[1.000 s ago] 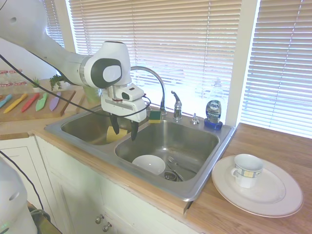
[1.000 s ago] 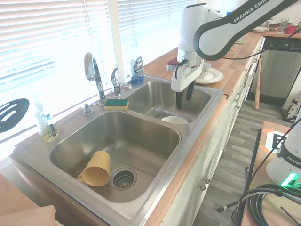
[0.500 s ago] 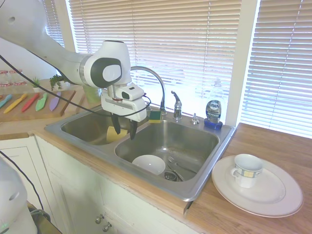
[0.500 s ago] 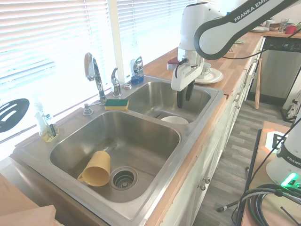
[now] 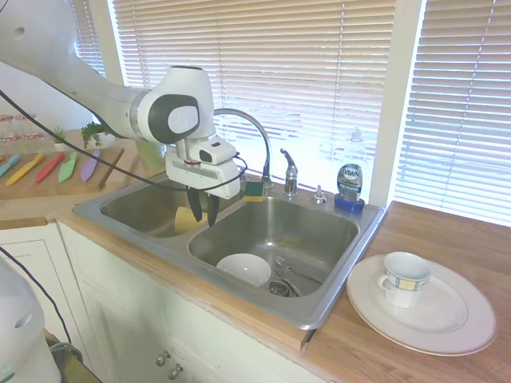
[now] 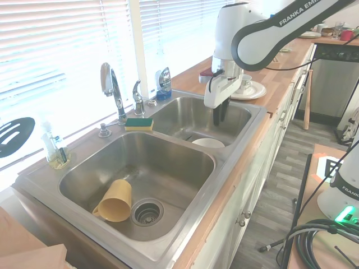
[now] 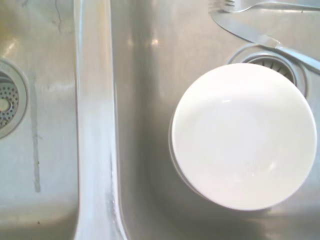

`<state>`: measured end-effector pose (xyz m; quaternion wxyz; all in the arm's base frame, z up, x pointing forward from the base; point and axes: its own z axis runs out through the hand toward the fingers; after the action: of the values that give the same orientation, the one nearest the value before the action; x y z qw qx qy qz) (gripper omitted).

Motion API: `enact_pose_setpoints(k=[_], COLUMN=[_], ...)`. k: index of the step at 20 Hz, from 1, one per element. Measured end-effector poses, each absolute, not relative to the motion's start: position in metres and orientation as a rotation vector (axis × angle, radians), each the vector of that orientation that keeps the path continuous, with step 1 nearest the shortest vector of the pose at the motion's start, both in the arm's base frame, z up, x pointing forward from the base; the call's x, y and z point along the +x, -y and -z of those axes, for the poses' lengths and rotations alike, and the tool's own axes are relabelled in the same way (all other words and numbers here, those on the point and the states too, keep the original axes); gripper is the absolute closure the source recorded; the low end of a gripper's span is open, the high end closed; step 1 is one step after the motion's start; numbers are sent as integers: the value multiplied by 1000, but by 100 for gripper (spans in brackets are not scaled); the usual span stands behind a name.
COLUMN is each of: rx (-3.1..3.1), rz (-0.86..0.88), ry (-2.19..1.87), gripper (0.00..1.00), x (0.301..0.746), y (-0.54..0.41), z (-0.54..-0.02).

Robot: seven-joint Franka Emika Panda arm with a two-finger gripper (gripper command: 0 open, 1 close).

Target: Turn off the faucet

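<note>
Faucet: one, chrome gooseneck on the back rim of the sink, over the divider between the two basins; its one separate upright lever handle stands just beside it, toward 3 o'clock in the first exterior view.
Gripper: one, pointing down above the right-hand basin just beside the divider, near the front rim, well apart from the faucet, which lies toward 1 o'clock from it; touching nothing.
Fingers: partly open, tips apart, nothing between them.
Sink: one steel unit, two basins, set in a wooden counter.
Right-hand basin (first exterior view): one white bowl on the floor beside the drain; one fork and one knife show by the drain in the wrist view.
Other basin: one yellow cup lying on its side next to the drain.
Sponge: one, green and yellow, on the back rim at the faucet base.
Dish-soap bottle: one, clear with blue label, on the back rim at 3 o'clock from the lever.
Chrome cap: one small stub between lever and bottle.
Plate: one, white, on the counter beside the sink, bearing one mug.
Window blinds: behind the sink, open slats.
</note>
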<state>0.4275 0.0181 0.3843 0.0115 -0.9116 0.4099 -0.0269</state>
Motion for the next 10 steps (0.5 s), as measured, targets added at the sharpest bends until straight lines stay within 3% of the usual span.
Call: enact_pose_setpoints(k=[4, 10], rx=[-2825, -2772], rz=[146, 226], ry=[-1264, -1267], gripper=[100, 100], x=[450, 528], y=[-24, -31], z=[-405, -438])
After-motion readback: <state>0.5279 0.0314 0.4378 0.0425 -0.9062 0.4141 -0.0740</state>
